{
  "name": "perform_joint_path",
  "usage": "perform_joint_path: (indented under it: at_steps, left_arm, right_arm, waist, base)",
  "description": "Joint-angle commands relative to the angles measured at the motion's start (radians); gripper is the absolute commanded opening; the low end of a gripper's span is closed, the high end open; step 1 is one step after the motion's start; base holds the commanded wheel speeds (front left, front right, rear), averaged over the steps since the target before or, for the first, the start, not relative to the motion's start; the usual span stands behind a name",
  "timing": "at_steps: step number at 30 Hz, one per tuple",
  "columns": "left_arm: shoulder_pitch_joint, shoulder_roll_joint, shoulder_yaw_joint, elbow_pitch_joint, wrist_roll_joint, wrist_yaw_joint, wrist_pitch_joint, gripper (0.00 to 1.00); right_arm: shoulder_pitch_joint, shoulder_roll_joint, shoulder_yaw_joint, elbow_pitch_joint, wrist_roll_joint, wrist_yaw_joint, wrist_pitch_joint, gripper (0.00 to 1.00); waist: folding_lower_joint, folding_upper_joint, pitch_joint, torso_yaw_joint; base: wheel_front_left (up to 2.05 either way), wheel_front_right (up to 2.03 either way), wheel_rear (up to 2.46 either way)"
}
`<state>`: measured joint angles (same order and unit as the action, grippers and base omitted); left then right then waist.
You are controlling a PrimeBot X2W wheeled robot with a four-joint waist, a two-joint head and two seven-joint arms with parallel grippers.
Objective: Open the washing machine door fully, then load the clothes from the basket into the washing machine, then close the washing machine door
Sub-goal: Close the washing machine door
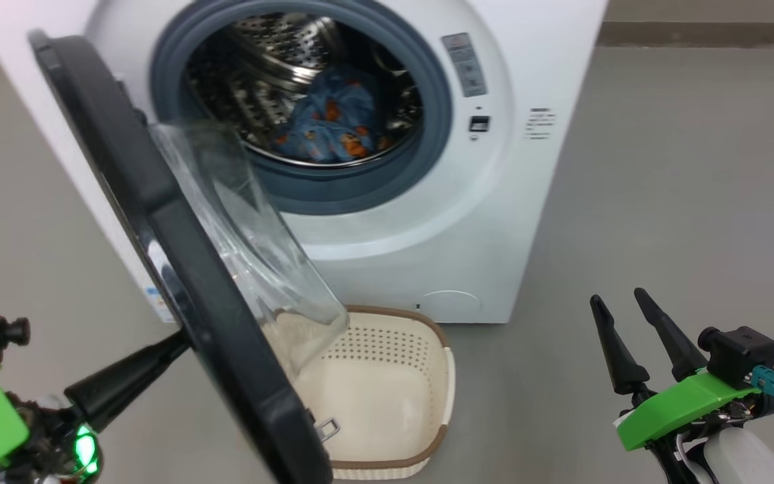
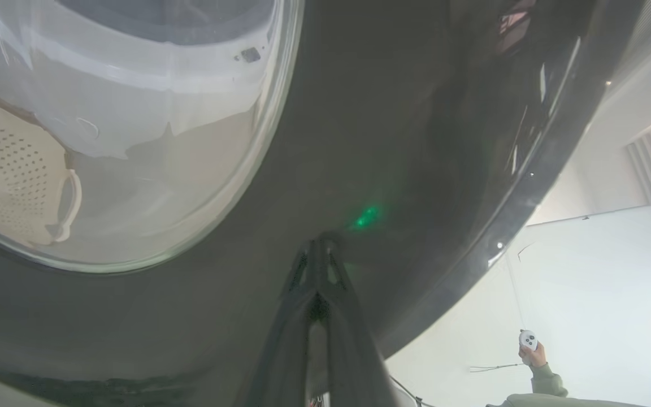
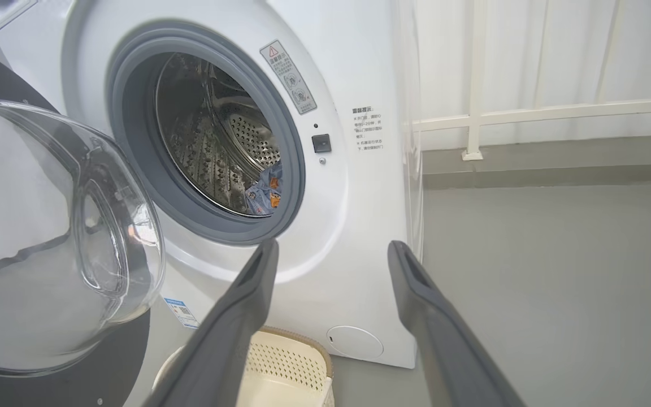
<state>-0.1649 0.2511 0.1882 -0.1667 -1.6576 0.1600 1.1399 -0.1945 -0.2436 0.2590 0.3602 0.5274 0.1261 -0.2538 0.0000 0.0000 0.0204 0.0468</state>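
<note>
The left end effector point(image 2: 319, 254), clenched on nothing, presses on the outer face of the open door point(image 1: 158, 222). The right end effector point(image 1: 617, 297) is released. The clothes point(image 1: 330, 117) lie inside the washing machine point(image 1: 494, 222).

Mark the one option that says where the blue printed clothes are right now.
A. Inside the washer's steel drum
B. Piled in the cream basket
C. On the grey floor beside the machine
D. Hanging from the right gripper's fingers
A: the clothes lie at the bottom of the drum of the washing machine, and the visible part of the basket holds no fabric.
</note>
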Motion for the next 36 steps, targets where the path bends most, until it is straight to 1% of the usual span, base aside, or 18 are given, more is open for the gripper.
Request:
perform_joint_path:
  at_steps: [1,3,7,10,16,20,23,27,36]
  left_arm:
    - [-0.051,0.008,0.031,-0.03,0.007,-0.011,-0.011,0.0]
    - [-0.06,-0.017,0.027,-0.017,0.017,-0.024,-0.04,0.0]
    - [-0.074,-0.051,0.017,0.007,0.038,-0.05,-0.081,0.0]
    - [-0.099,-0.076,0.023,0.021,0.051,-0.061,-0.123,0.0]
    - [-0.145,-0.084,0.018,0.067,0.123,-0.09,-0.198,0.0]
    - [-0.185,-0.094,0.022,0.104,0.171,-0.109,-0.263,0.0]
    - [-0.216,-0.099,0.023,0.136,0.198,-0.124,-0.299,0.0]
    - [-0.248,-0.102,0.02,0.169,0.211,-0.138,-0.319,0.0]
    - [-0.273,-0.105,0.017,0.208,0.217,-0.163,-0.331,0.0]
  right_arm:
    - [0.005,-0.008,0.014,-0.024,-0.004,0.005,-0.008,1.0]
    - [0.004,-0.007,0.016,-0.024,-0.004,0.005,-0.008,1.0]
    - [0.0,-0.007,0.017,-0.028,-0.005,0.005,-0.008,1.0]
    - [-0.005,-0.008,0.014,-0.03,-0.006,0.005,-0.008,1.0]
    - [-0.016,0.002,0.009,-0.036,-0.008,0.005,-0.008,1.0]
    - [-0.02,0.01,0.002,-0.041,-0.011,0.005,-0.008,1.0]
    - [-0.023,0.016,-0.003,-0.044,-0.015,0.005,-0.008,1.0]
    - [-0.025,0.023,-0.011,-0.045,-0.018,0.005,-0.008,1.0]
    - [-0.027,0.029,-0.012,-0.041,-0.024,0.005,-0.008,1.0]
  waist:
    - [0.0,0.0,-0.006,-0.067]
    - [0.0,0.0,-0.005,-0.096]
    - [0.0,0.0,0.004,-0.152]
    - [0.0,0.0,0.016,-0.188]
    - [0.0,0.0,0.05,-0.256]
    - [0.0,0.0,0.071,-0.288]
    - [0.0,0.0,0.081,-0.296]
    - [0.0,0.0,0.088,-0.295]
    - [0.0,0.0,0.082,-0.257]
  base:
    - [0.0,0.0,0.0]
    - [0.0,0.0,0.0]
    - [0.0,0.0,0.0]
    - [0.0,0.0,0.0]
    - [0.0,0.0,0.0]
    - [0.0,0.0,0.0]
    - [0.0,0.0,0.0]
    - [0.0,0.0,0.0]
    - [0.0,0.0,0.0]
